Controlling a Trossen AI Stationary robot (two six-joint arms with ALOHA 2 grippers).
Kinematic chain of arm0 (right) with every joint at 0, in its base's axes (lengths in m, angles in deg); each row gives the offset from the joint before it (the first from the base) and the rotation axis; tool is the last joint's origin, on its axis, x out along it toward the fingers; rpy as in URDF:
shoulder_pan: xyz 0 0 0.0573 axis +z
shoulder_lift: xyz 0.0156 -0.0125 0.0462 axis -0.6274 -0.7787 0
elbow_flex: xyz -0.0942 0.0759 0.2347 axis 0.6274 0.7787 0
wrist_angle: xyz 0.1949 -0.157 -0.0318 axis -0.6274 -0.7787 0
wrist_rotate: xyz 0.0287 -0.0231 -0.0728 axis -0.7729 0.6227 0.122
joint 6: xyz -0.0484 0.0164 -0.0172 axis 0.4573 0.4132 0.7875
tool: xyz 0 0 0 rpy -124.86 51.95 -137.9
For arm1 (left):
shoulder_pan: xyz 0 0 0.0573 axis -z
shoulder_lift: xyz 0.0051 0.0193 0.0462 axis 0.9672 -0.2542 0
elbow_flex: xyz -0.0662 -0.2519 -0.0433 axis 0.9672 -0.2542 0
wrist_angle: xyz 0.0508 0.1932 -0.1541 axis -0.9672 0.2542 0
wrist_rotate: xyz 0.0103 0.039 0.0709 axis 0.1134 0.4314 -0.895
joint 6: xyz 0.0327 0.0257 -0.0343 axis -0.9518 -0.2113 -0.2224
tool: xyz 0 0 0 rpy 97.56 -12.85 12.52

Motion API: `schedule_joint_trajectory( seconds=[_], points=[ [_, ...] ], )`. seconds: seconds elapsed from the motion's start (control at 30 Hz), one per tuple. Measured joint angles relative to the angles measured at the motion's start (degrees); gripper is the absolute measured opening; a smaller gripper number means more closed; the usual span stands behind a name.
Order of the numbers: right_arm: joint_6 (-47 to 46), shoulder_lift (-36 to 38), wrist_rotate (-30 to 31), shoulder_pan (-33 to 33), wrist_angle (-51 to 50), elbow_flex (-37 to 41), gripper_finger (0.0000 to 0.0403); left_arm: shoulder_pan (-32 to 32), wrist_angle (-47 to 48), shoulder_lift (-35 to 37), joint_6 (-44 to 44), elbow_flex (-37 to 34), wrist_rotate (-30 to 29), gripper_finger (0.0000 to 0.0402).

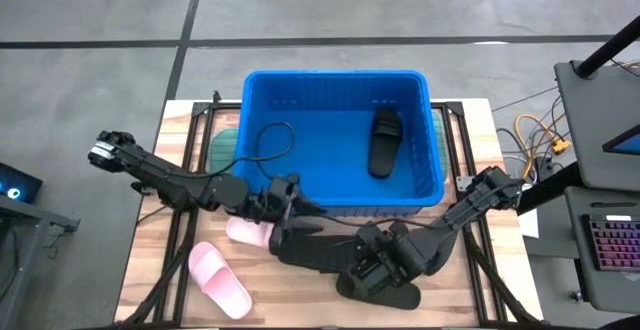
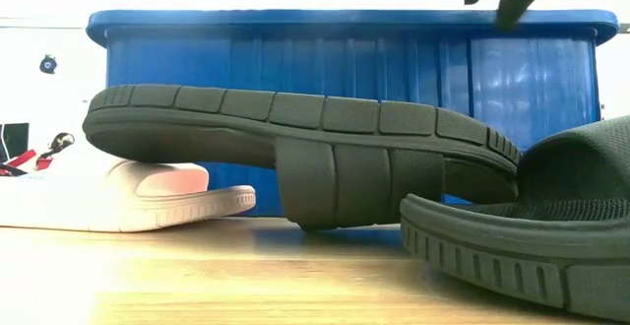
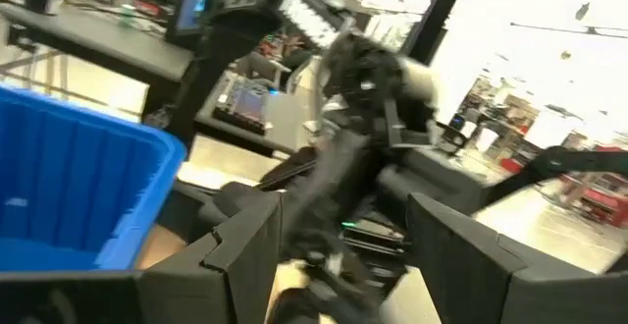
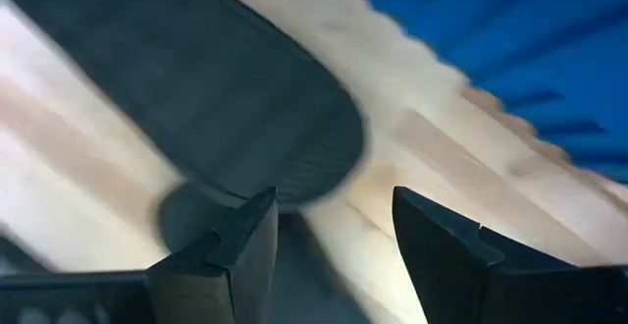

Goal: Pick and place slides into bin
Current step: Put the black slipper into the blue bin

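Observation:
A black slide [image 1: 320, 252] [image 2: 295, 138] rests upside down just in front of the blue bin [image 1: 335, 75], its left end higher and its strap lowest. My left gripper [image 1: 287, 218] is well above the table, pointing level. My right gripper [image 4: 334, 201] points down beside the slide's other end [image 4: 285, 157], fingers open with bare wood between them. A second black slide [image 1: 385, 292] [image 2: 532, 236] lies on the table under the right arm. A third black slide [image 1: 385, 142] lies inside the bin. My left gripper is open and empty, well above the upside-down black slide, coming level from the table's left and far side. The slide rests tilted, its strap on the table.
Two pink slides [image 1: 220, 280] [image 1: 245, 232] lie on the table at the near left. A green mat [image 1: 225, 148] lies against the bin's left wall. A black cable [image 1: 270, 140] loops into the bin. Free wood shows along the near edge.

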Motion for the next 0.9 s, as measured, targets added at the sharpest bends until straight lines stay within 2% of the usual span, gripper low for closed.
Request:
schedule_joint_trajectory(
  seconds=[0.13, 0.27, 0.33, 0.4, 0.5, 0.63, 0.73, 0.9],
  points=[
    [-4.3, 0.0, -2.3, 2.2, -7.4, 1.2, 0.0192, 0.0, 3.9, 2.1, -1.5, 0.0, -0.3, 0.0204],
    [-12.3, 0.6, -2.5, 5.5, -5.8, 3.4, 0.0192, -0.1, 8.5, 4.1, -2.5, -0.2, -1.5, 0.0204],
    [-18.3, 1.2, -0.8, 7.5, -4.6, 4.3, 0.0192, 0.0, 10.1, 5.9, -2.6, -0.4, -2.6, 0.0204],
    [-25.9, 1.8, 3.5, 9.8, -3.1, 5.7, 0.0192, -0.1, 10.8, 7.1, -2.7, -0.6, -2.9, 0.0204],
    [-35.7, 3.8, 12.2, 12.6, 3.3, 8.9, 0.0192, -0.2, 12.9, 8.7, -3.0, -0.9, -4.0, 0.0204],
    [-37.9, 7.0, 19.2, 14.0, 14.2, 15.2, 0.0191, -0.3, 12.5, 10.9, -3.1, -1.0, -4.2, 0.0204],
    [-38.2, 7.9, 21.2, 13.9, 19.2, 20.4, 0.0188, -0.3, 12.8, 11.9, -3.1, -1.0, -4.1, 0.0204],
    [-40.1, 9.7, 20.3, 13.4, 26.0, 28.6, 0.0184, -0.3, 12.7, 13.7, -2.8, -1.0, -4.1, 0.0204]
  ],
)
